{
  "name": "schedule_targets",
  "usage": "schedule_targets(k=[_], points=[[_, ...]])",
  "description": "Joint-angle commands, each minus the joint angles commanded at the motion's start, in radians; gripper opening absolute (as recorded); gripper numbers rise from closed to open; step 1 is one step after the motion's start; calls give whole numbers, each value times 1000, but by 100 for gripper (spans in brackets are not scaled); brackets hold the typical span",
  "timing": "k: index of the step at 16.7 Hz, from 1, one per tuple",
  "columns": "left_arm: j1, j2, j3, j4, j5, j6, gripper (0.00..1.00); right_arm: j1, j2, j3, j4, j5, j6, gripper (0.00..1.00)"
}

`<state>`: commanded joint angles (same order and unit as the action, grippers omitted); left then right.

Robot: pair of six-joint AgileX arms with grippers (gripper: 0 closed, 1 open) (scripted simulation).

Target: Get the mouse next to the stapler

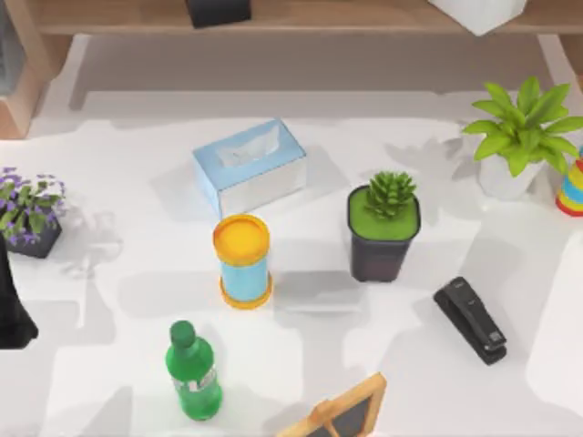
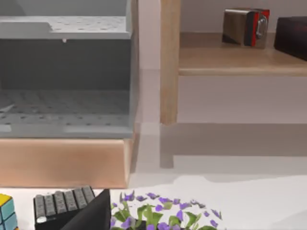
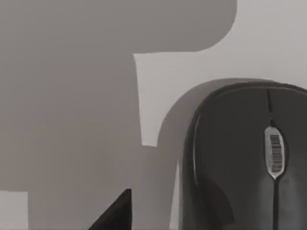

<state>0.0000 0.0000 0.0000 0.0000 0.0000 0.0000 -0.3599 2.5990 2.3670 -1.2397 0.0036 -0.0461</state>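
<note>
Black plastic identifies both task items: the mouse lies on the white table close beneath the right wrist camera, and the stapler lies at the table's right side, its long axis diagonal, just beside the square pot. Whether either gripper is open or closed cannot be told. Judged from the views, the right arm is nearer the mouse; the left arm is parked at the table's left edge near the purple flowers.
</note>
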Motion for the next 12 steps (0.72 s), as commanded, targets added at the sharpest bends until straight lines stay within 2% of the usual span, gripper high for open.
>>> schedule_targets(k=[9, 12], points=[[0, 0, 0, 0, 0, 0, 100, 0, 0, 0, 0, 0, 0, 2], [0, 0, 0, 0, 0, 0, 100, 0, 0, 0, 0, 0, 0, 0]])
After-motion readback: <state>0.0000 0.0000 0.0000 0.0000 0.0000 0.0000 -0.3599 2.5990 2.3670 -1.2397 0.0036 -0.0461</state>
